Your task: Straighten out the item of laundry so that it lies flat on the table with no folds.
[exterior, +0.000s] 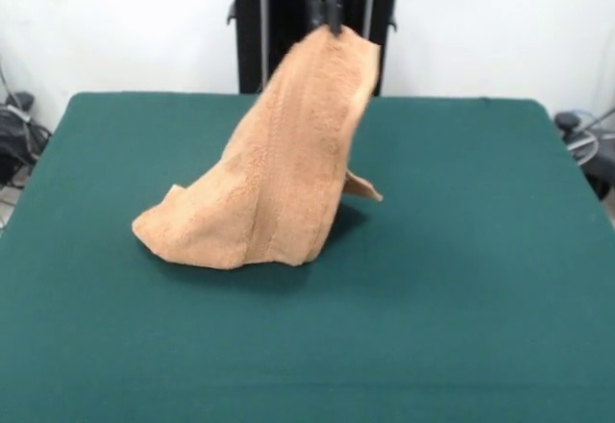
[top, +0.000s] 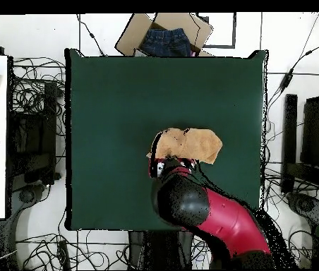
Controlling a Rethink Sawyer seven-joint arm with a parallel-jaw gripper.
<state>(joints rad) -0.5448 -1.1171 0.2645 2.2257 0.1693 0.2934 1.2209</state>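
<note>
The orange-tan towel (exterior: 279,173) hangs from my gripper (exterior: 333,27), which is shut on its top edge high above the green table (exterior: 480,279). The towel drapes down and to the left in the front view. Its lower part rests bunched and folded on the table, with a corner poking out behind on the right. In the overhead view the towel (top: 194,145) lies just beyond my arm's wrist (top: 169,167), near the table's middle (top: 120,92). The gripper itself is hidden under the arm there.
The red and black arm (top: 219,219) reaches in from the table's bottom edge in the overhead view. A cardboard box with blue jeans (top: 166,39) sits off the far edge. Cables and equipment surround the table.
</note>
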